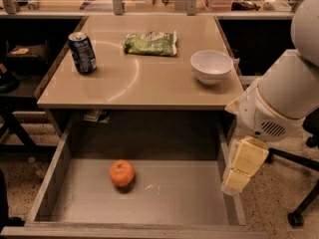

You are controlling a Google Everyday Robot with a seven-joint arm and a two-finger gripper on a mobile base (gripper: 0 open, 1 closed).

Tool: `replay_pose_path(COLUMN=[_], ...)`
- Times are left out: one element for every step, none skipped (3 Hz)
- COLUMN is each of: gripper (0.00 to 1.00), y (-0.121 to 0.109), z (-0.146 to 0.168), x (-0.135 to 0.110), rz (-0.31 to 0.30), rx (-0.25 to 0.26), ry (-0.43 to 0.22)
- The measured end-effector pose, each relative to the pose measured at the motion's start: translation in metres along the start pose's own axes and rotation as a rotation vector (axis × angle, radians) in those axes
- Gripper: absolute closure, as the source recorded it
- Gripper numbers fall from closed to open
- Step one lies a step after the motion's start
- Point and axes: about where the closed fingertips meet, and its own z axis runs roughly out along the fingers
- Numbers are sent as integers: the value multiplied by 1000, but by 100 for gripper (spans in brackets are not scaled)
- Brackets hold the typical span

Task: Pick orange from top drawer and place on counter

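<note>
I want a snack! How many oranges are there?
1. The orange lies in the open drawer, left of its middle. The robot's hand hangs over the drawer's right wall. More could hide at the drawer's back, under the table.

A: Room inside the top drawer (174,203)?
B: Open from above; orange (122,173) at ten o'clock, gripper (238,177) over its right wall at three.
A: The counter (149,86)?
B: Middle free; can (82,52) nine, bag (150,43) twelve, bowl (212,66) three.
</note>
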Motion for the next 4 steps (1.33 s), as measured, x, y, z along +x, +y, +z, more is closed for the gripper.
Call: replay_pose_path(gripper=[0, 0, 0, 0], y=[9, 20, 19, 21], z=[13, 55, 94, 98], x=[-3, -18, -38, -39], rz=[16, 67, 98, 102], rx=[-5, -9, 10, 4], ry=[-20, -87, -152, -149])
